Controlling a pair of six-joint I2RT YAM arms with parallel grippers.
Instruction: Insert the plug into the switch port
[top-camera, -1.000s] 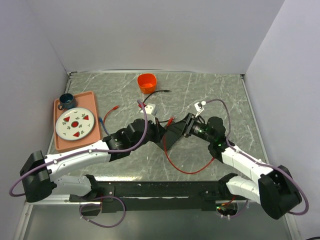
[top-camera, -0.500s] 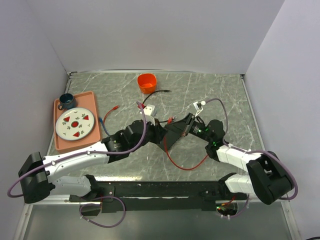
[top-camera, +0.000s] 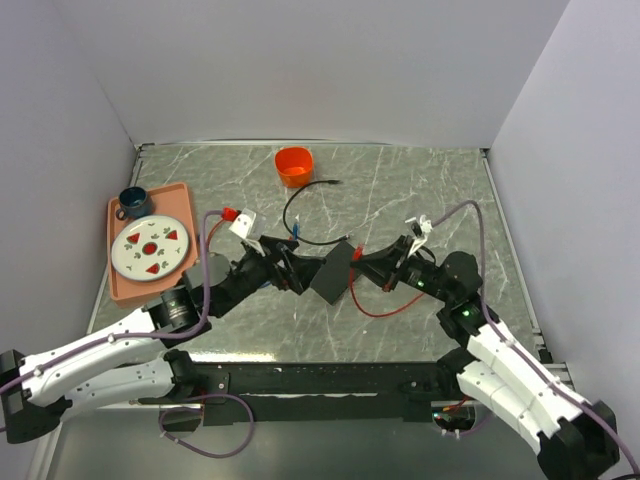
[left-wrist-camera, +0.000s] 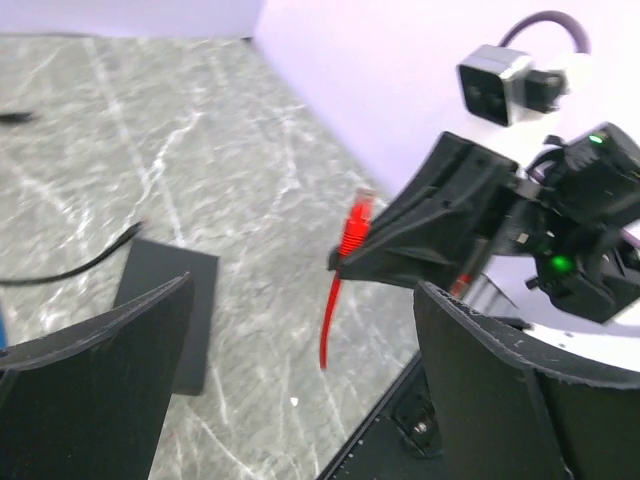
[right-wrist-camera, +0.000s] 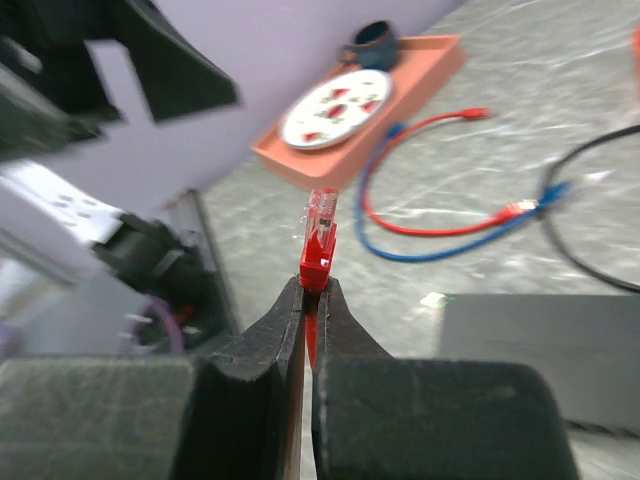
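The flat black box (top-camera: 330, 276) lies on the marble table between both arms; the left wrist view shows it as a dark slab (left-wrist-camera: 166, 308). The switch port in its edge cannot be made out. My right gripper (top-camera: 364, 263) is shut on the red plug (right-wrist-camera: 320, 228), whose clear tip pokes out past the fingertips (right-wrist-camera: 290, 300). It hangs just right of the box (right-wrist-camera: 545, 350), and the red cable (top-camera: 382, 304) trails below. My left gripper (top-camera: 290, 271) stands open and empty just left of the box. Its fingers (left-wrist-camera: 95, 390) frame the plug (left-wrist-camera: 354, 222).
An orange cup (top-camera: 293, 164) stands at the back. A salmon tray (top-camera: 119, 281) at the left carries a plate (top-camera: 151, 246) and a blue mug (top-camera: 132, 202). A black cable (top-camera: 308, 194) loops behind the box. Blue and red cables (right-wrist-camera: 440, 228) lie toward the tray.
My left gripper has opened and pulled back to the left. The right gripper has shut on the red plug and shifted slightly right with it.
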